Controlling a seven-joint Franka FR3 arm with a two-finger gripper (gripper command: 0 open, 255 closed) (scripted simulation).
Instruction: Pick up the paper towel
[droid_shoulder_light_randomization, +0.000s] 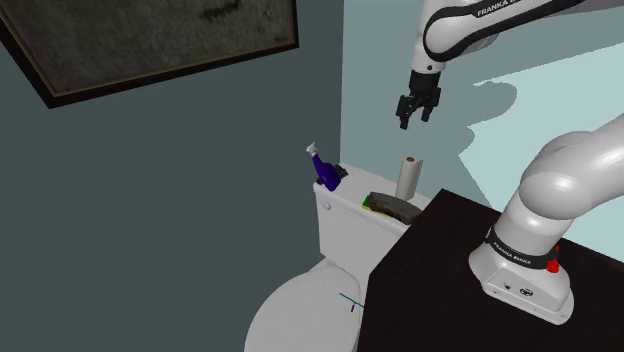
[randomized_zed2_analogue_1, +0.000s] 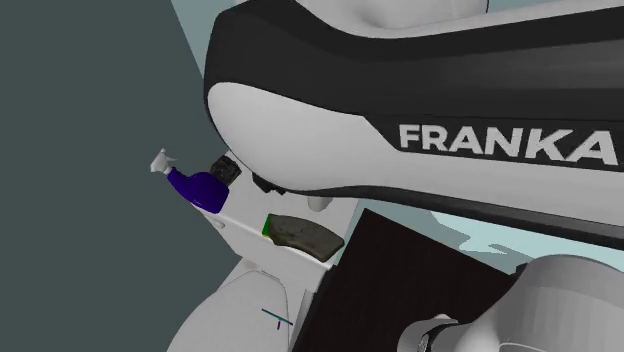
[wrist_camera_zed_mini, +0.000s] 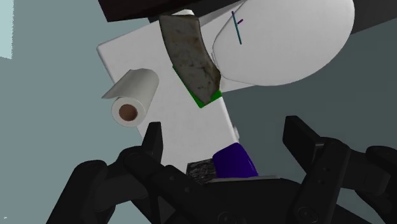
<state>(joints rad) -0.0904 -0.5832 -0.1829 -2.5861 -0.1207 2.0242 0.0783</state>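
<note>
The paper towel roll (droid_shoulder_light_randomization: 408, 176) stands upright on the white toilet tank lid (droid_shoulder_light_randomization: 345, 205), at the end nearest the pale wall. From above it reads as a white roll (wrist_camera_zed_mini: 132, 95) with a brown core. My black gripper (droid_shoulder_light_randomization: 418, 105) hangs open in the air well above the roll and slightly toward the shoulder view's right, touching nothing. In the wrist view its fingers (wrist_camera_zed_mini: 154, 144) stand apart with the tank between them; the roll lies off to one side of the gripper's line.
On the tank lid also lie a dark scrubbing sponge with a green edge (droid_shoulder_light_randomization: 389, 208) and a purple spray bottle (droid_shoulder_light_randomization: 322, 168) at the far end. The toilet bowl (droid_shoulder_light_randomization: 290, 310) sits below. My dark stand (droid_shoulder_light_randomization: 440, 270) abuts the tank.
</note>
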